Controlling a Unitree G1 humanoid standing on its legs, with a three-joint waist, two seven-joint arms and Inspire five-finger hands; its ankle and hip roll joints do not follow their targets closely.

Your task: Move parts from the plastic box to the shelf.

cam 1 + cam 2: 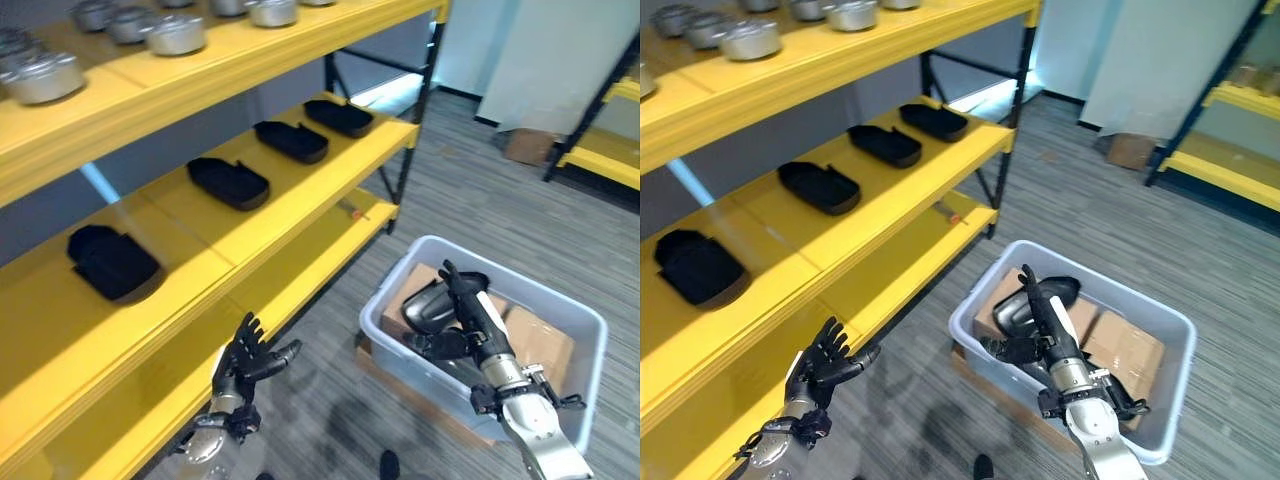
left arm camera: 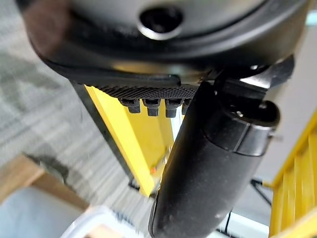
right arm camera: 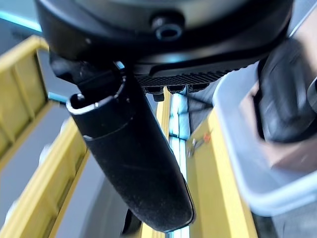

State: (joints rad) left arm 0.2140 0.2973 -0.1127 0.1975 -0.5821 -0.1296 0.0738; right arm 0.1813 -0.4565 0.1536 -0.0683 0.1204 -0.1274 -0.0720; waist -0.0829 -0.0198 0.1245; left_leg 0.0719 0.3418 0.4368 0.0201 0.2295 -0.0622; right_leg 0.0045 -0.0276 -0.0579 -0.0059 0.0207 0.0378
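Observation:
A pale plastic box (image 1: pixel 395 283) stands on the carpet, holding brown cartons (image 1: pixel 540 345) and a glossy dark grey part (image 1: pixel 428 302). My right hand (image 1: pixel 472 318) lies over that part with its fingers straight and its thumb (image 3: pixel 133 163) spread toward the box's near side; it is open. The part (image 3: pixel 287 99) and the box rim (image 3: pixel 237 148) also show past the hand in the right wrist view. My left hand (image 1: pixel 243 365) hangs open with spread fingers by the front edge of the yellow shelf (image 1: pixel 300 210), holding nothing.
Several black moulded parts (image 1: pixel 228 182) lie in a row on the middle shelf board. Silver round parts (image 1: pixel 175 33) sit on the top board. A flat cardboard piece (image 1: pixel 372 362) lies under the box. A carton (image 1: pixel 530 145) and a second yellow rack (image 1: pixel 600 155) stand far right.

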